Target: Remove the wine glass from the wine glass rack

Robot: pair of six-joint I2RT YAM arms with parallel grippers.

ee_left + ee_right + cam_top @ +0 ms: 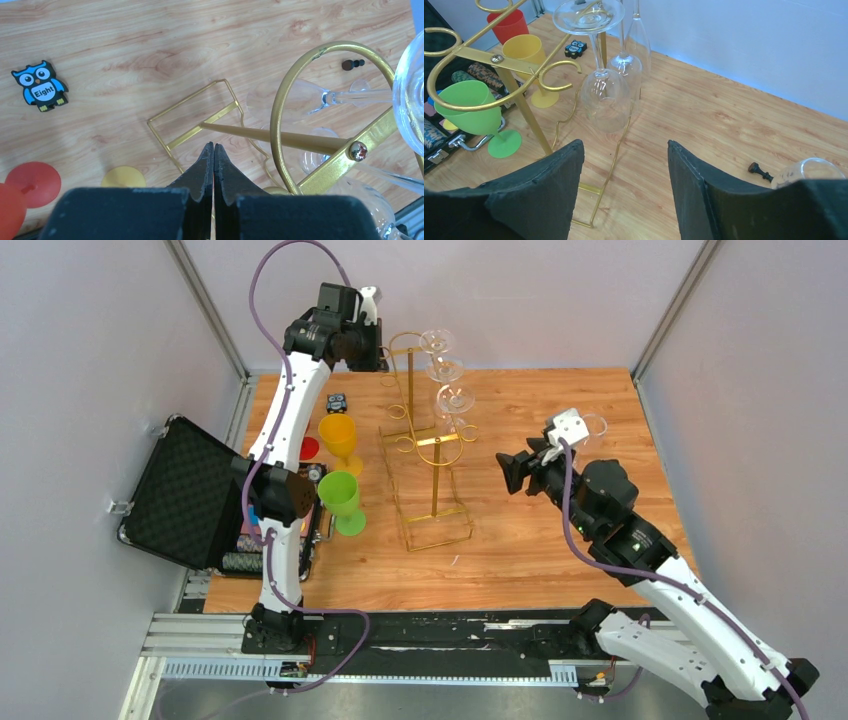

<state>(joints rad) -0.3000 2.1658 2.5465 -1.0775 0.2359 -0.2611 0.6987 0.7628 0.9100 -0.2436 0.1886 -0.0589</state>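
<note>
Right gripper parted, wine glass ahead, untouched

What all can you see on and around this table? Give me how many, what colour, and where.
table: one, light wood, under everything
rack: one, gold wire, upright mid-table
wine glasses: three, clear, hanging upside down on the rack's far arms
green goblet: one, standing left of the rack
yellow goblet: one, behind the green one
red goblet: one, left of the yellow one
owl tile: one, blue and black, far left on the table
case: one, black, open, at the left edge
small black piece: one, lying right of the rack
clear cup: one, beside the right gripper, partly hidden
left gripper: black, shut, beside the rack
right gripper: black, open, facing the rack
</note>
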